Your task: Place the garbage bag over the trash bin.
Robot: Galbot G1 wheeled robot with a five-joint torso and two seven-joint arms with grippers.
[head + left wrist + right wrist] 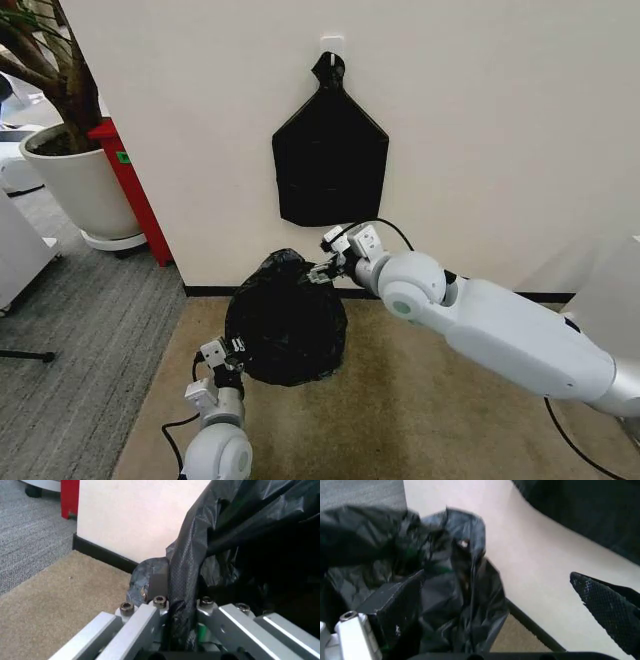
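A plain cream wall (480, 130) has a black strip (205, 291) along its bottom. A flat black bundle (330, 165) hangs on it. Below lies tan carpet (420, 410), then grey carpet (80, 320). A big white planter (80, 185) stands beside a red post (130, 185).

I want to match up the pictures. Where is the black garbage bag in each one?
Head view: the garbage bag sits centre, between both hands.
Left wrist view: it fills the right side, pinched in the left hand.
Right wrist view: it covers the left half.
Shared landmark: the black baseboard.
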